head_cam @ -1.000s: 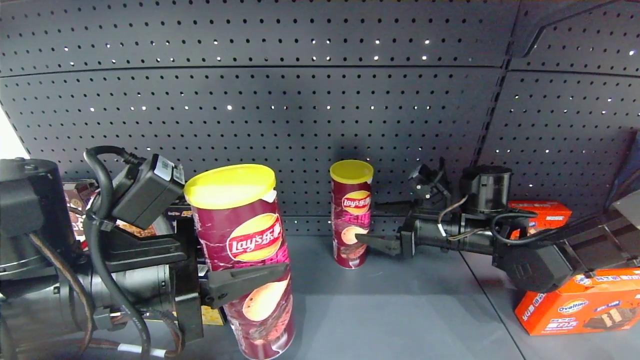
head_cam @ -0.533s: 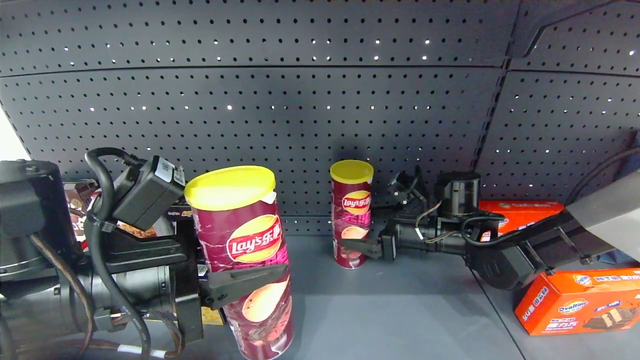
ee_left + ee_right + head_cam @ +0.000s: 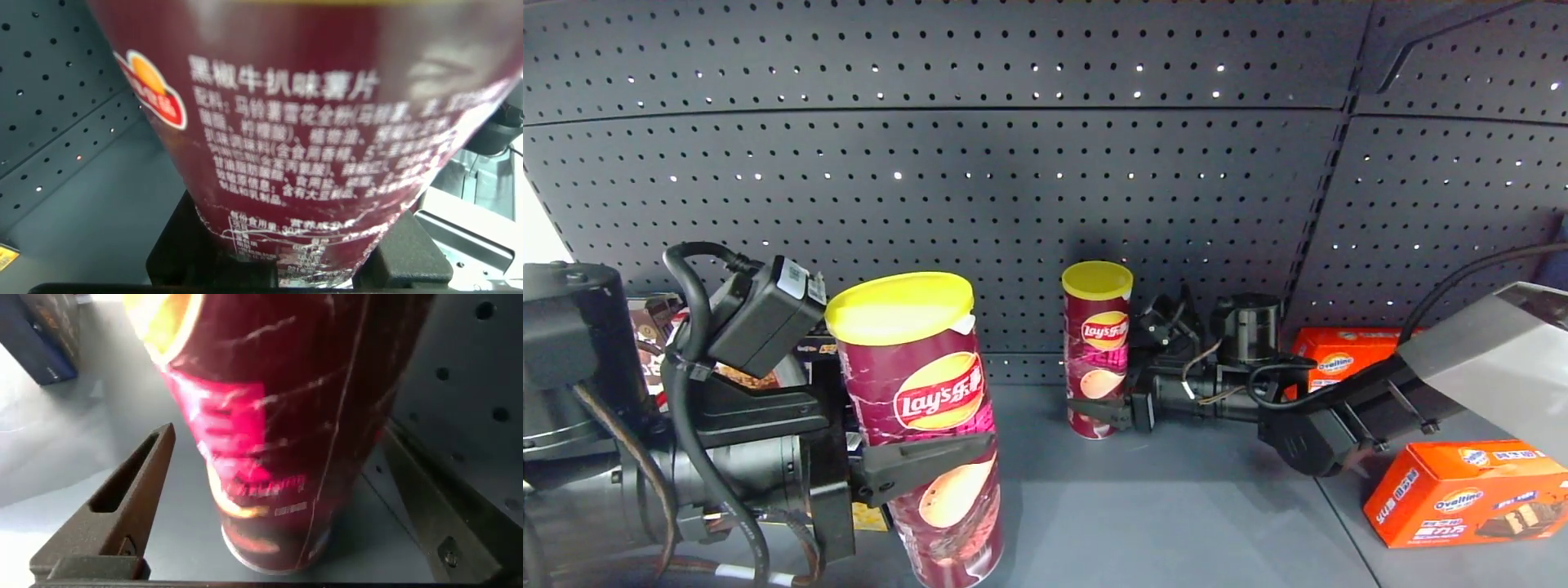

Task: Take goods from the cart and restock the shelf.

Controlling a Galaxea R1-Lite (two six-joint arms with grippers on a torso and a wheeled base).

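Looked like a shop, seen at a display shelf. Backed by a dark perforated panel (image 3: 1045, 188) of the store-fixture kind, split by an upright seam (image 3: 1327, 220) into two bays. Floored with a flat grey shelf deck (image 3: 1176, 506). Stocked with printed retail packs, several of one kind: a rear crisp tube (image 3: 1097, 347) with a yellow lid standing upright near the panel, a matching front crisp tube (image 3: 915, 425) nearer the edge, and in the right bay a front orange box (image 3: 1462, 494) with a like rear orange box (image 3: 1347, 359) behind it. Held more boxed goods (image 3: 645, 322) at the far left, partly hidden. Carried bright logos and small label print on the packs.
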